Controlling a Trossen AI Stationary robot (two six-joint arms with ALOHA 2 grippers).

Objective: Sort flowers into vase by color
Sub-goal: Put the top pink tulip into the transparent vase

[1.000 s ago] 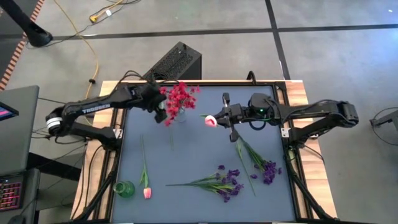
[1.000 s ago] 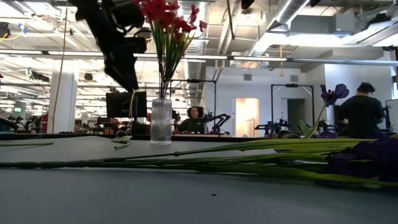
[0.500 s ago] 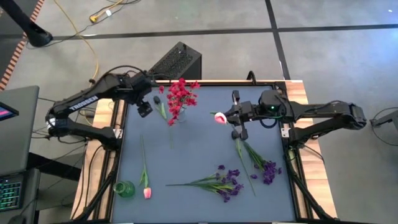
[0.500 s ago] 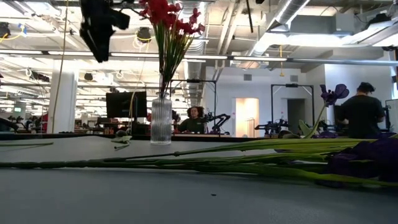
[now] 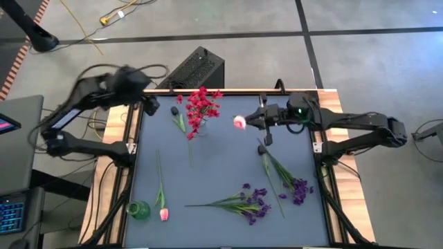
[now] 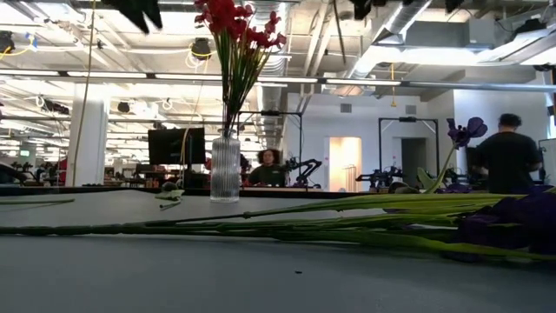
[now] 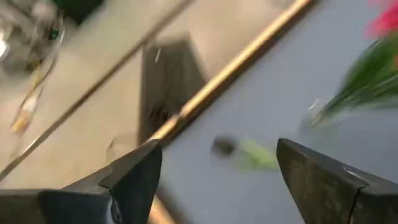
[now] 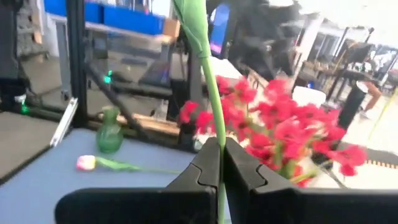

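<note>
High view: the dark table [image 5: 228, 159] fills the middle of the frame, with both arms reaching in from the sides. At upper left the left gripper [image 5: 147, 105] hangs blurred over the table's corner, its fingers [image 7: 134, 177] spread wide with nothing between them. At right of centre the right gripper [image 5: 257, 122] is clamped tight on the green stem of a pink tulip [image 5: 239, 122], whose bud sits just right of the red flowers [image 5: 201, 107]. Those red sprays stand upright in a clear ribbed vase [image 6: 224, 169] at upper centre.

Lower down, 2 purple bunches lie flat: 1 [image 5: 252, 203] at lower centre, the other [image 5: 299, 189] to its right, stems pointing up toward the right arm. A second pink tulip [image 5: 163, 212] lies at lower left beside a small green vase [image 5: 138, 210]. A dark-budded tulip [image 5: 181, 122] lies just left of the clear vase.

Low view: people [image 6: 503, 156] stand in the room behind.
</note>
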